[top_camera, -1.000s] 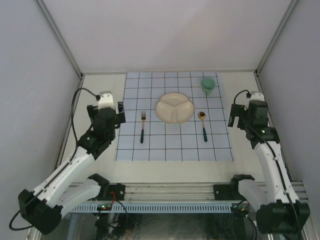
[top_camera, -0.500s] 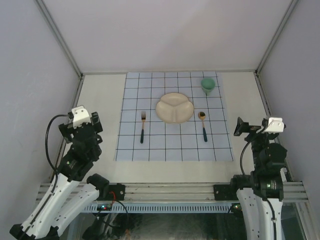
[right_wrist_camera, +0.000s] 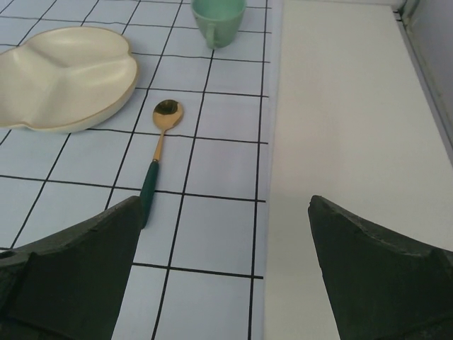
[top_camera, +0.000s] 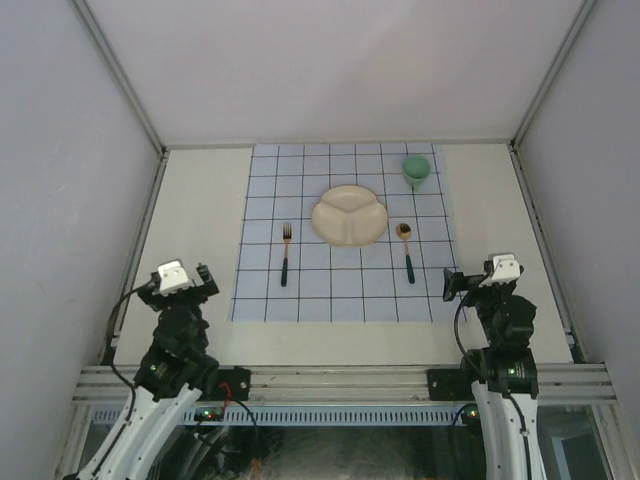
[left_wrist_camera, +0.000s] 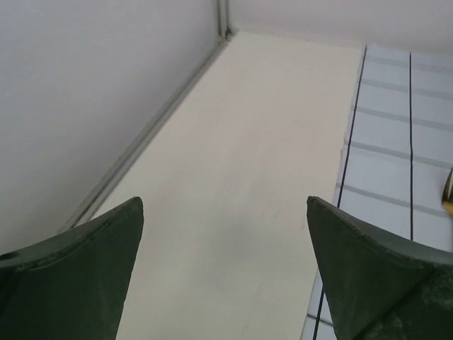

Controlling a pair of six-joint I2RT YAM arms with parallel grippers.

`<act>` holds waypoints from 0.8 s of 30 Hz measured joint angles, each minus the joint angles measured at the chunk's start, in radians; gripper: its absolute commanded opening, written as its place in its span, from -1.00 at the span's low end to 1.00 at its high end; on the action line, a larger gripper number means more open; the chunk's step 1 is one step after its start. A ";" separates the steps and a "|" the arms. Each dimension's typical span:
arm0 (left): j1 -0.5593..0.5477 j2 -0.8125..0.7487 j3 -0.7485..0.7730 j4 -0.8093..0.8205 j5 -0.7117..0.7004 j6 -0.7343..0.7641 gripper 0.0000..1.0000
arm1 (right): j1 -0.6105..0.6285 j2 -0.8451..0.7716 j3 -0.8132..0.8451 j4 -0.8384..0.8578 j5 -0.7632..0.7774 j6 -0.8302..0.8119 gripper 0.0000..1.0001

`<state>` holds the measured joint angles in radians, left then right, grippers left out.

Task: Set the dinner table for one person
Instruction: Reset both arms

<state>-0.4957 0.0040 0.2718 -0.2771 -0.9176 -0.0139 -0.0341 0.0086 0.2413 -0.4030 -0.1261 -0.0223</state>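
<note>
The cream-white dinner table carries a pale-blue grid cloth. On the cloth lie a cream divided plate, a fork with a green handle to its left, a gold spoon with a green handle to its right, and a green cup at the far right. The plate, spoon and cup also show in the right wrist view. My left gripper is open and empty over bare table left of the cloth. My right gripper is open and empty over the cloth's right edge.
Grey walls close in the table at the left, right and back. A metal rail runs along the near edge between the arm bases. The left wall's foot shows in the left wrist view.
Both arms have drawn back from beside the cloth toward their bases at the near edge. The plate, fork, spoon and cup have not moved.
</note>
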 measured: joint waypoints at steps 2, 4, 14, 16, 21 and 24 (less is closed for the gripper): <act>-0.001 0.004 -0.070 0.036 0.035 0.018 0.88 | 0.000 0.001 -0.019 0.022 -0.016 0.000 0.99; -0.001 0.008 -0.131 0.068 0.033 0.024 0.92 | -0.001 0.012 -0.050 0.057 -0.027 0.000 0.99; 0.000 0.197 -0.260 0.283 -0.035 0.024 1.00 | -0.006 0.077 -0.188 0.205 -0.119 -0.008 0.99; 0.000 0.179 -0.260 0.314 -0.045 0.024 1.00 | -0.015 0.077 -0.193 0.221 -0.139 -0.009 0.99; 0.007 0.173 -0.260 0.361 -0.047 0.024 1.00 | -0.045 0.048 -0.209 0.257 -0.154 -0.008 0.99; 0.028 0.177 -0.260 0.369 -0.047 0.024 1.00 | -0.054 0.015 -0.215 0.271 -0.148 -0.001 0.99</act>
<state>-0.4675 0.1810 0.0120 0.0917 -0.9649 0.0097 -0.0883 0.0235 0.0265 -0.1318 -0.2741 -0.0231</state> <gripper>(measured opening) 0.998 0.995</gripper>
